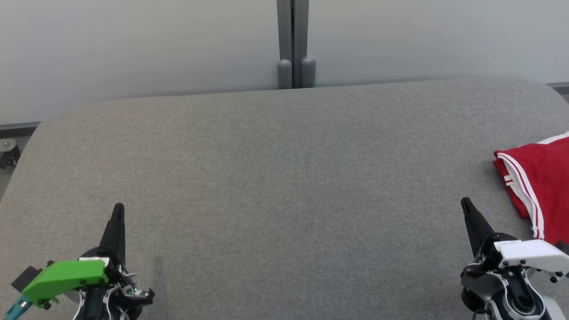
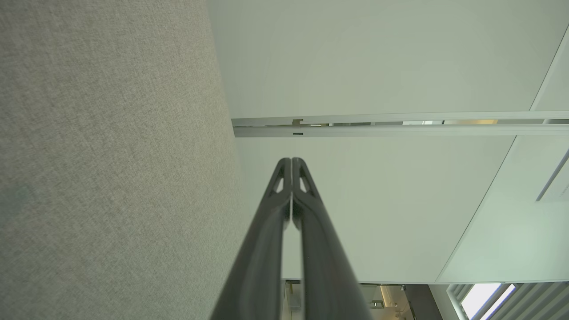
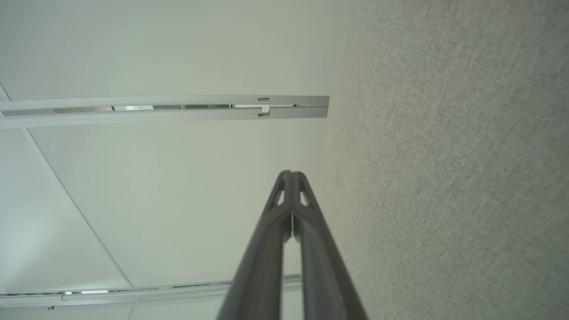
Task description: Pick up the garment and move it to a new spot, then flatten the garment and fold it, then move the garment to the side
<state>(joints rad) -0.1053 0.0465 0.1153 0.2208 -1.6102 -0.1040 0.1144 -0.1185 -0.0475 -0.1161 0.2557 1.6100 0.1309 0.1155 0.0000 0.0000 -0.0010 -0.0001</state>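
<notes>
The left end effector [image 1: 118,212] at 7 o'clock and the right end effector [image 1: 466,206] at 5 o'clock rest over the grey counter [image 1: 284,178], each with its fingers pressed together and holding nothing. A layered red cloth [image 1: 544,186] with white-striped hems lies at 3 o'clock, cut by the frame edge. No lettering or number shows on it, so I cannot tell whether it is the garment. If it is, the folding and setting aside look done. If not, picking up, flattening and folding all remain.
</notes>
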